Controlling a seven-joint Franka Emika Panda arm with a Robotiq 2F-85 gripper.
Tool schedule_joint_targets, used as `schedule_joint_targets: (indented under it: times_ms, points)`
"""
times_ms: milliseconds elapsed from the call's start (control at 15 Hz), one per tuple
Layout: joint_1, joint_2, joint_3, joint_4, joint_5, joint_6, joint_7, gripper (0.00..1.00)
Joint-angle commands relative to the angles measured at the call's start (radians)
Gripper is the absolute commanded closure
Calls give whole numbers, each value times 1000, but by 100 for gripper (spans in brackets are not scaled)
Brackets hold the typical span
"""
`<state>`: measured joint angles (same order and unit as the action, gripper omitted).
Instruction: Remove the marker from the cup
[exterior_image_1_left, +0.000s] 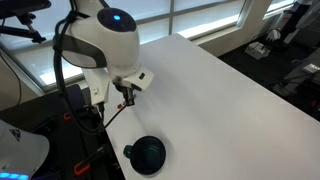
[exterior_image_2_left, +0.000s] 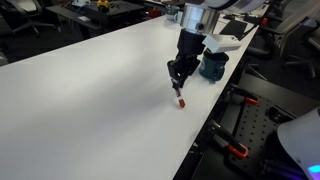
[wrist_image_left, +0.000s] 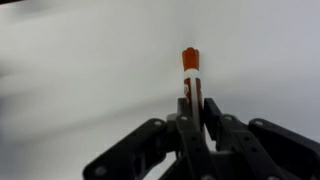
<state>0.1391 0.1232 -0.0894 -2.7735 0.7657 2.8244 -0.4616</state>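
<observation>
My gripper (wrist_image_left: 196, 108) is shut on the marker (wrist_image_left: 190, 78), a slim whitish stick with an orange-red cap that sticks out past the fingertips. In an exterior view the gripper (exterior_image_2_left: 178, 86) holds the marker (exterior_image_2_left: 181, 99) upright, cap down, just above the white table. The dark teal cup (exterior_image_2_left: 213, 66) stands apart behind the gripper, near the table's edge. In the exterior view on the opposite side the cup (exterior_image_1_left: 147, 153) sits at the front table corner, with the gripper (exterior_image_1_left: 127, 93) above and behind it. The cup's inside looks dark.
The white table (exterior_image_1_left: 220, 100) stretches wide around the gripper. Black cables hang off the arm near the table edge (exterior_image_1_left: 100, 118). Clamps and rails sit below the table edge (exterior_image_2_left: 235, 150).
</observation>
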Motion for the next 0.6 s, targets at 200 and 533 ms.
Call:
schedule_joint_targets:
  times_ms: [200, 533]
  points:
    - [13, 96, -7, 27, 22, 46, 18, 26]
    - [0, 97, -1, 27, 32, 26, -6, 26]
